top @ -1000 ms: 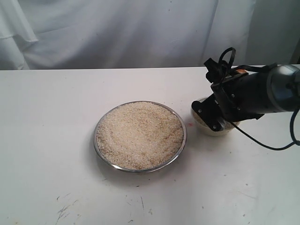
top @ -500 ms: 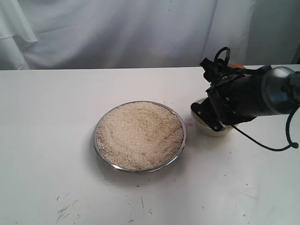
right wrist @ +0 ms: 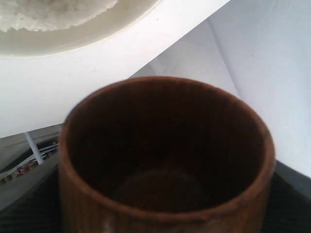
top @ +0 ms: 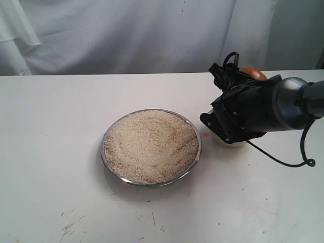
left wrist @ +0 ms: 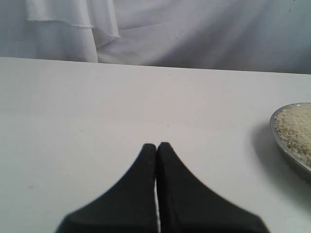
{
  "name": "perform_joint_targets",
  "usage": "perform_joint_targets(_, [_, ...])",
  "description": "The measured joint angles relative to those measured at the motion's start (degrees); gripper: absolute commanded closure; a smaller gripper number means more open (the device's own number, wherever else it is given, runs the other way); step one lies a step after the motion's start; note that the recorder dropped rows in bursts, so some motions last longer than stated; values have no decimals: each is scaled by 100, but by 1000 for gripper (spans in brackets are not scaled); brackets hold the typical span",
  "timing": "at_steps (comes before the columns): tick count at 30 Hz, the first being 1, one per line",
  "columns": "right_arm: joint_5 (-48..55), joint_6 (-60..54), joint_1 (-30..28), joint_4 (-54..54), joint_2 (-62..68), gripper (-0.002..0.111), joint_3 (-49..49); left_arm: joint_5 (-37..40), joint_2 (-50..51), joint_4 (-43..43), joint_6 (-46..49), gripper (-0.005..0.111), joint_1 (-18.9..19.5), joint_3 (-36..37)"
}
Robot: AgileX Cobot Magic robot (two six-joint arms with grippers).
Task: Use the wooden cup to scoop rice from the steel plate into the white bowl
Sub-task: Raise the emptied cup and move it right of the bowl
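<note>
The steel plate [top: 150, 178] lies mid-table, heaped with rice [top: 151, 145]. To its right my right gripper [top: 245, 82] is shut on the wooden cup [top: 252, 73], just above the white bowl [top: 234, 144], which the black arm mostly hides. In the right wrist view the wooden cup [right wrist: 165, 155] fills the picture, its dark inside empty. Beyond it the white bowl [right wrist: 92, 34] holds rice [right wrist: 53, 10]. My left gripper [left wrist: 156, 145] is shut on nothing over bare table, with the steel plate [left wrist: 284, 145] off to one side.
A white cloth backdrop [top: 126, 35] hangs behind the white table [top: 50, 152]. A black cable [top: 283, 161] loops down from the right arm onto the table near the bowl.
My right arm has rolled and shifted a little left over the bowl, and the wooden cup now shows above it. Plate and rice are unchanged.
</note>
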Motion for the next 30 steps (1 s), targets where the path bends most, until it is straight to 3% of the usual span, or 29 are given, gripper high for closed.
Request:
perform_joint_targets(10, [83, 59, -13, 563, -122, 108, 0, 0, 0, 0, 0, 107, 0, 0])
perform_joint_targets(18, [-403, 885, -338, 1385, -699, 108, 0, 0, 0, 0, 0, 107, 0, 0])
perform_joint_targets(25, [-1125, 1777, -625, 2788, -1360, 108, 0, 0, 0, 0, 0, 107, 0, 0])
perform_joint_targets(30, [-2156, 3137, -800, 4367, -2053, 108, 22, 0, 0, 0, 0, 107, 0, 0])
